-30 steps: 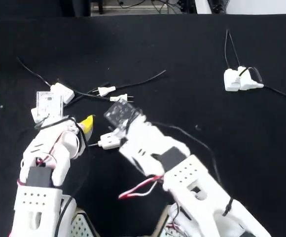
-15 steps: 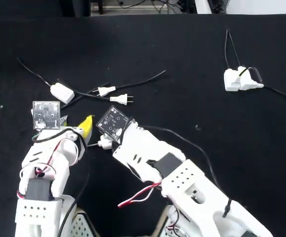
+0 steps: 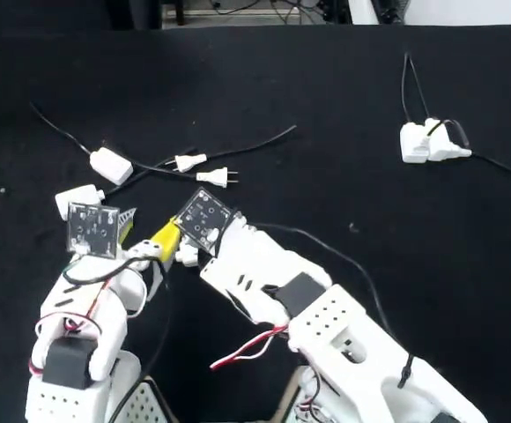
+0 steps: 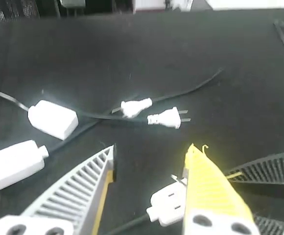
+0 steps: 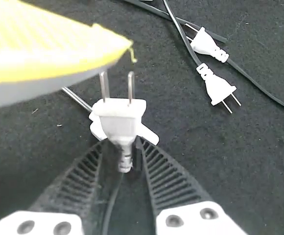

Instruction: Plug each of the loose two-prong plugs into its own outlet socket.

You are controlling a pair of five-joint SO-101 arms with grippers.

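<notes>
The surface (image 3: pixel 344 106) is covered in black cloth. Beyond its far edge, a pale floor (image 3: pixel 238 18) and dark furniture legs (image 3: pixel 180 11) are seen.

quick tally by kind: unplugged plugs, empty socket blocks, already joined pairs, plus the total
unplugged plugs: 3 (farther loose plug, nearer loose plug, held plug in the right gripper)
empty socket blocks: 3 (farther socket block, nearer socket block, socket block below the held plug)
joined plug-and-socket pair: 1
total: 7
</notes>
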